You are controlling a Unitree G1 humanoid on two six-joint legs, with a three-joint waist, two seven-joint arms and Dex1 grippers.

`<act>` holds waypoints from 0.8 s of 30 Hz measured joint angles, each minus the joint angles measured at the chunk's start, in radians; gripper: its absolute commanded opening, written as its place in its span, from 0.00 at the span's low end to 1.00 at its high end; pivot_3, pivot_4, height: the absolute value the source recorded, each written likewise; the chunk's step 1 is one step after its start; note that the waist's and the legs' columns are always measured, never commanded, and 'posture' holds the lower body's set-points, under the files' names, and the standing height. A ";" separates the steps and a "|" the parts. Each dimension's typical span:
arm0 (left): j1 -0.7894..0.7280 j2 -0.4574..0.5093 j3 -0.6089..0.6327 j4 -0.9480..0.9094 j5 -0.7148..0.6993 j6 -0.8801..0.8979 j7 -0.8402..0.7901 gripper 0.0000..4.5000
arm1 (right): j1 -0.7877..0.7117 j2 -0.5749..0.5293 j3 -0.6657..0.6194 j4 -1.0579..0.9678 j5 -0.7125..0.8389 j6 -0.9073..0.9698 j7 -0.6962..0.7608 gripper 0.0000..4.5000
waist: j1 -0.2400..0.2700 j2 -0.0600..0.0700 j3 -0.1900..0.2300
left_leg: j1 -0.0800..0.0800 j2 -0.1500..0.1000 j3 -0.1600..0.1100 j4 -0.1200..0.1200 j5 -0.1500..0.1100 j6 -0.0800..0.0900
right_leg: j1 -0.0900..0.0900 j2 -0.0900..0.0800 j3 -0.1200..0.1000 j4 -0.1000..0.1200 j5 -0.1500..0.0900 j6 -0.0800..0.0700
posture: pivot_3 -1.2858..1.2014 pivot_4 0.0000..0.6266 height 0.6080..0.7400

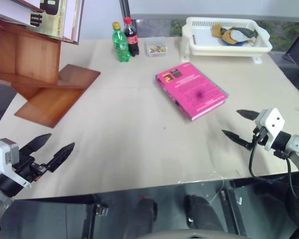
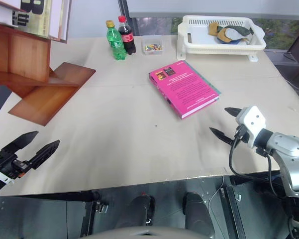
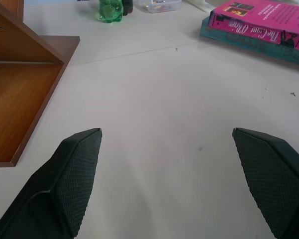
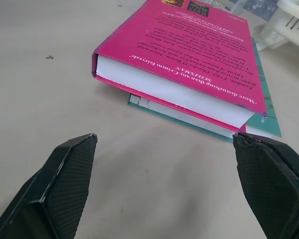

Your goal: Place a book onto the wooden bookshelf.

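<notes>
Thick magenta-pink book point(image 1: 191, 91) lies back-up on a thinner teal book point(image 4: 261, 107), mid-table toward the far edge. Both claws, right point(image 1: 241, 125) and left point(image 1: 49, 149), gape empty. Your risk: pinching both volumes together, then clipping the reddish-brown slanted wooden bookshelf point(image 1: 37, 74) at the far left corner.

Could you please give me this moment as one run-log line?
phase: approach | book: flat on teal book, untouched | right gripper: open, facing it | left gripper: open, idle | bookshelf: far left
</notes>
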 measured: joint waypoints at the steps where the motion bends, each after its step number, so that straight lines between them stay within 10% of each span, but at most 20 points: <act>1: 0.000 0.000 0.000 0.000 0.000 0.000 0.000 1.00 | 0.000 0.000 0.000 0.000 0.000 0.000 0.000 1.00 | 0.000 0.000 0.000 | 0.000 0.000 0.000 0.000 0.000 0.000 | 0.000 0.000 0.000 0.000 0.000 0.000 | 0.52 0.24 1.00; 18: -0.022 0.011 -0.001 -0.063 -0.107 0.061 -0.044 1.00 | -0.066 0.015 0.003 0.008 -0.003 0.044 -0.050 1.00 | -0.001 0.000 0.000 | 0.000 0.000 0.000 0.000 0.000 0.000 | 0.000 0.000 0.000 0.000 0.000 0.000 | 0.52 0.24 1.00; 24: -0.089 0.006 -0.064 -0.191 -0.121 0.131 0.090 1.00 | -0.370 0.035 0.099 0.218 -0.146 0.138 -0.187 1.00 | -0.004 0.001 0.000 | 0.001 0.000 0.002 0.001 0.000 0.000 | 0.000 0.000 0.002 0.001 0.001 -0.001 | 0.52 0.24 1.00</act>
